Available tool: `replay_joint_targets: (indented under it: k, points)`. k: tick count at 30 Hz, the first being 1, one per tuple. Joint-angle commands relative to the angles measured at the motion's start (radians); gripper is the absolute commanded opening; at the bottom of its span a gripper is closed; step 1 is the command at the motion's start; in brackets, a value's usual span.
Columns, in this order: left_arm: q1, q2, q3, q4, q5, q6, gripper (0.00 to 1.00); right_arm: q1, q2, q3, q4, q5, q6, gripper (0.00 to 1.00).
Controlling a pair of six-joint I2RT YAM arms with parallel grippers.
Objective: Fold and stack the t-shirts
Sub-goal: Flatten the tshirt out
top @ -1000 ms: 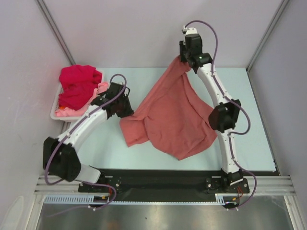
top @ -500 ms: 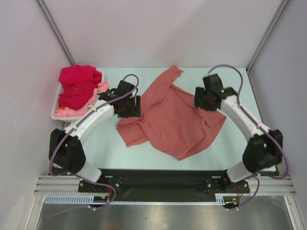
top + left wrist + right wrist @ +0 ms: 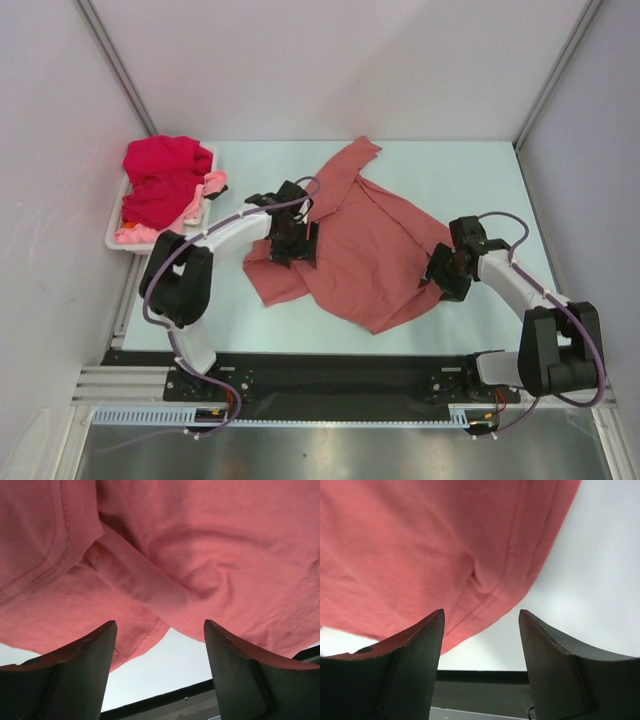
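The salmon-red t-shirt [image 3: 370, 250] is seen lying rumpled on the table [image 3: 480, 180], the left gripper [image 3: 292, 246] and right gripper [image 3: 441, 274] being poised over its 2 side edges, jaws parted and empty; the crimson t-shirt [image 3: 160, 180] and light pink t-shirt [image 3: 203, 192] are heaped in the basket [image 3: 113, 238].

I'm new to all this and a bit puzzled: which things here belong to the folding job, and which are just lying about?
Part of the job: salmon-red t-shirt; crimson t-shirt; light pink t-shirt; left claw and right claw, both open.

Just there: white basket; table.
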Motion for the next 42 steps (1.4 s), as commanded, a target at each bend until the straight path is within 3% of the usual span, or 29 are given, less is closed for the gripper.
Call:
replay_joint_targets:
  k: [1,11,15,17,21,22,24,25,26,27,30,34,38,42]
  points:
    - [0.005,0.045,0.087,0.009,0.028,0.011,0.75,-0.043,0.05,-0.005,0.059,-0.001,0.02,0.66]
    - [0.024,0.185,0.199,0.006,0.051,0.049,0.63,-0.08,0.24,0.073,0.124,0.073,-0.002,0.56]
    - [0.05,0.259,0.28,0.002,0.083,0.063,0.51,-0.08,0.343,0.161,0.133,0.103,0.006,0.51]
    - [0.059,0.285,0.322,0.002,0.094,0.072,0.43,-0.08,0.383,0.205,0.128,0.149,0.001,0.45]
    - [0.084,0.371,0.475,-0.003,0.126,0.087,0.28,-0.083,0.451,0.349,0.09,0.223,-0.038,0.16]
    - [0.084,0.401,0.559,-0.012,0.12,0.09,0.25,-0.082,0.466,0.424,0.078,0.273,-0.051,0.05]
    - [0.081,0.423,0.691,-0.053,0.076,0.112,0.23,-0.086,0.521,0.554,0.05,0.329,-0.101,0.02]
    - [0.078,0.42,0.725,-0.069,0.056,0.115,0.26,-0.088,0.546,0.608,0.035,0.346,-0.115,0.04]
    - [0.079,0.415,0.753,-0.101,0.038,0.118,0.39,-0.093,0.591,0.661,-0.012,0.35,-0.13,0.07]
    - [0.076,0.402,0.765,-0.11,-0.008,0.116,0.45,-0.093,0.613,0.71,-0.042,0.367,-0.159,0.15]
    - [0.075,0.287,0.647,-0.11,-0.065,0.118,0.55,-0.094,0.648,0.84,-0.108,0.433,-0.225,0.35]
    - [0.074,0.066,0.343,-0.049,-0.078,0.101,0.55,-0.093,0.604,0.873,-0.168,0.459,-0.281,0.58]
    - [0.076,-0.213,-0.025,-0.02,-0.052,0.048,0.5,-0.036,0.434,0.732,-0.148,0.414,-0.296,0.84]
    - [0.102,-0.405,-0.251,0.017,0.008,-0.05,0.47,0.064,0.278,0.577,-0.128,0.258,-0.313,0.84]
